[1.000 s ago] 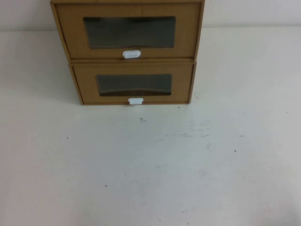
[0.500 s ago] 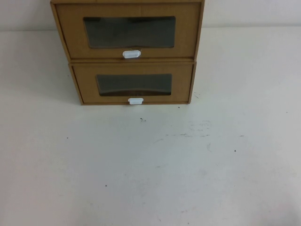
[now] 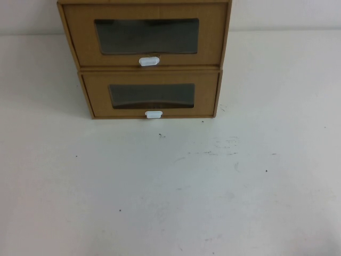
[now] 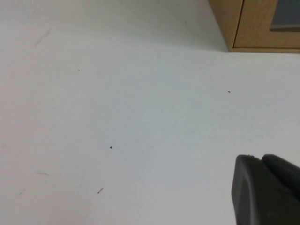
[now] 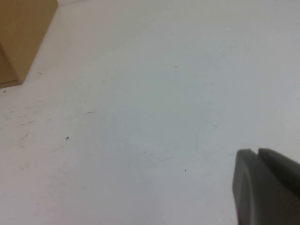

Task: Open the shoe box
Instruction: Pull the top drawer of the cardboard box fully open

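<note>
Not started: shoe box (image 3: 206,97) closed at table (image 3: 170,192) far edge. Left gripper (image 4: 260,159) and right gripper (image 5: 257,152) pressed together, hovering short of it. Next: spread, reach white tab (image 3: 154,114).

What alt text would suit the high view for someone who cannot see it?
Two closed tan shoe boxes are stacked at the far side of a white table, each front with a dark window and a white pull tab. Neither arm shows; the left gripper and right gripper hang shut over the table, short of the boxes.
</note>
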Available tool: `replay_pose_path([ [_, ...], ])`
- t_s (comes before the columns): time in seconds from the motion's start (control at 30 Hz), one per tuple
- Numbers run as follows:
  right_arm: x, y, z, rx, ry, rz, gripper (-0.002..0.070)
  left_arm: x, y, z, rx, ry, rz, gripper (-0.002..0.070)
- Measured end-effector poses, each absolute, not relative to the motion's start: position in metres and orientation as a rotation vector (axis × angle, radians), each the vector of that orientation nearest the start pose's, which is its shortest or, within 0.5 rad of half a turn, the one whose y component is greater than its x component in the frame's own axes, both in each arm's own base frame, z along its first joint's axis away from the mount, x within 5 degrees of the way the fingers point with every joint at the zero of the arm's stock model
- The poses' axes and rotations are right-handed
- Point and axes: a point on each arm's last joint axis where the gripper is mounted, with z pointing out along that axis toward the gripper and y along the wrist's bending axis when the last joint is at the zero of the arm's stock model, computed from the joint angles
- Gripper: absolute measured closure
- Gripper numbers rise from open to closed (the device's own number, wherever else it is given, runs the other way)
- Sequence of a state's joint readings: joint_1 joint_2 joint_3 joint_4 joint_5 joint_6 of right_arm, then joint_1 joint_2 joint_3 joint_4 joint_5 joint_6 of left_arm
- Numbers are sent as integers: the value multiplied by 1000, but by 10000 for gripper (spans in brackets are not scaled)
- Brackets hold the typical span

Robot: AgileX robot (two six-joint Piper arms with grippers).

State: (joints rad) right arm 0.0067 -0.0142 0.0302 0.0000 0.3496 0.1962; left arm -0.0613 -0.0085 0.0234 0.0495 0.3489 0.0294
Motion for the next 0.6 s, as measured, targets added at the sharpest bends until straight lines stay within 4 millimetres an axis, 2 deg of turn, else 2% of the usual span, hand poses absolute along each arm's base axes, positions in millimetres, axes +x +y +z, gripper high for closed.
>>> replay_pose_path([
  [0.6, 53, 0, 172, 162, 1844, 121, 694, 53, -2, 174, 115, 1843, 26, 679],
])
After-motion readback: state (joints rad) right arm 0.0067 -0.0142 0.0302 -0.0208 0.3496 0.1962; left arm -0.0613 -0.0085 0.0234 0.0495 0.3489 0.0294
